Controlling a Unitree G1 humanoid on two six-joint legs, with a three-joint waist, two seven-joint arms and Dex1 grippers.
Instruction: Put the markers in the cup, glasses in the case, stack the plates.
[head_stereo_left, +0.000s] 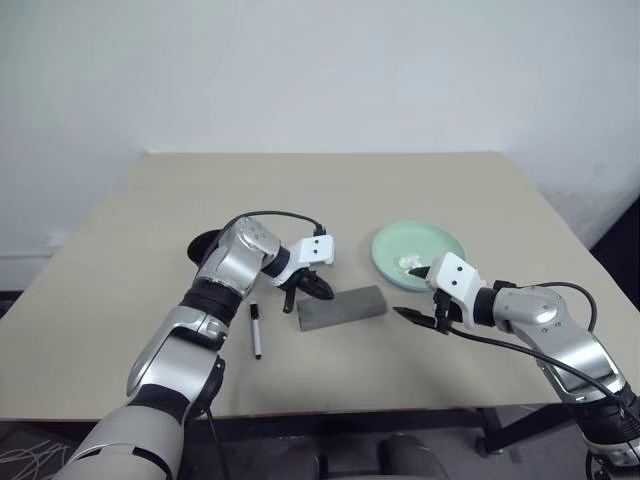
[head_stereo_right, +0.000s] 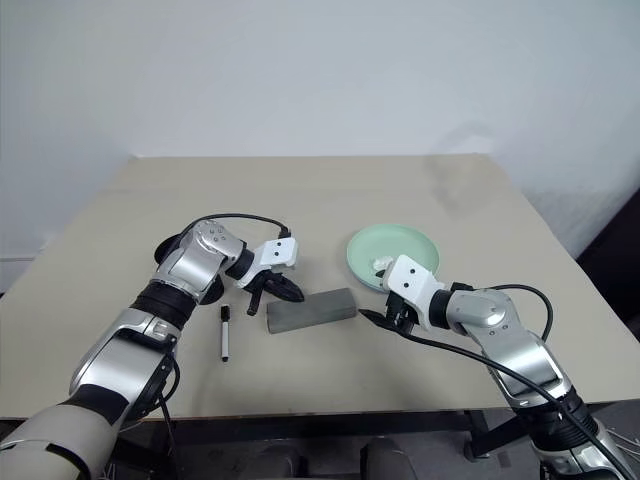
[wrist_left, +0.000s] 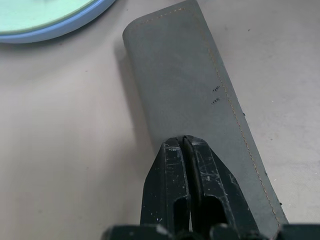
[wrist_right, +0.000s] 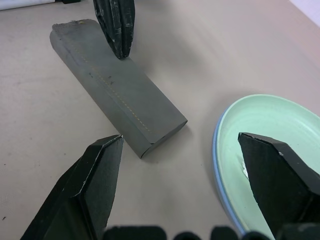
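Note:
The grey case (head_stereo_left: 340, 306) lies closed on the table in front of me. My left gripper (head_stereo_left: 318, 288) is shut and empty, its tip (wrist_left: 184, 145) just over the case's left end. A marker (head_stereo_left: 256, 328) with a black cap lies left of the case. The black cup (head_stereo_left: 203, 245) stands partly hidden behind my left forearm. The mint green plate (head_stereo_left: 420, 245) rests on the light blue plate (wrist_right: 220, 165), whose rim shows beneath it. My right gripper (head_stereo_left: 412, 292) stands open and empty between the case's right end and the plates. The glasses are out of view.
A small white paper wad (head_stereo_left: 408, 263) lies on the green plate near my right gripper. The tan table (head_stereo_left: 320, 190) stretches bare toward the white wall. Its front edge runs just below both arms.

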